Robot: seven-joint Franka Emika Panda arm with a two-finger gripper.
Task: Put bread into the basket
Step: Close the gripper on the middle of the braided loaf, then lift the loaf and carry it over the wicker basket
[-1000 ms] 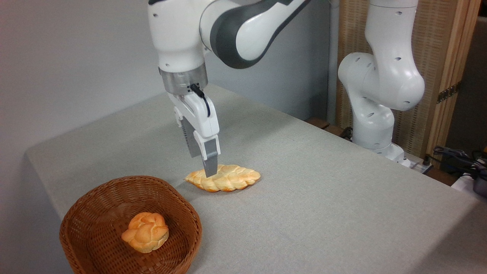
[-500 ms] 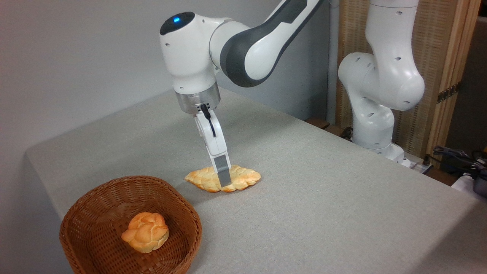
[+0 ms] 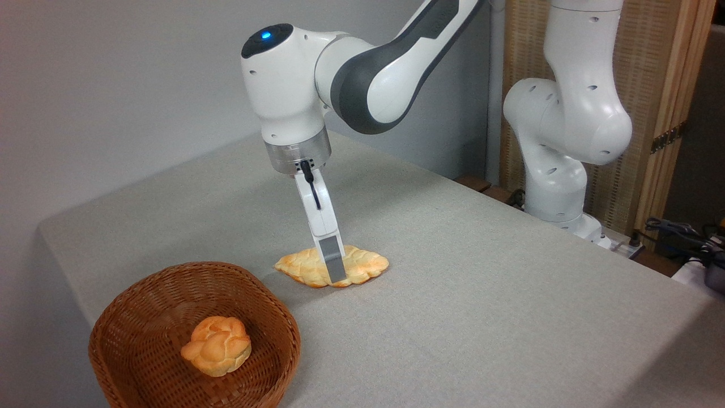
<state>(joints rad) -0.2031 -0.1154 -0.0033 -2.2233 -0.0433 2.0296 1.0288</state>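
camera view, fixed: the bread lies flat on the grey table, just right of and behind the basket, apart from its rim. the gripper points down onto the middle of the loaf, its near grey finger crossing the loaf's front edge. the far finger is hidden behind it, so i cannot tell whether the jaws are closed on the bread or merely straddling it. a small round knotted bun sits inside the basket. the arm's white base stands at the table's far right.
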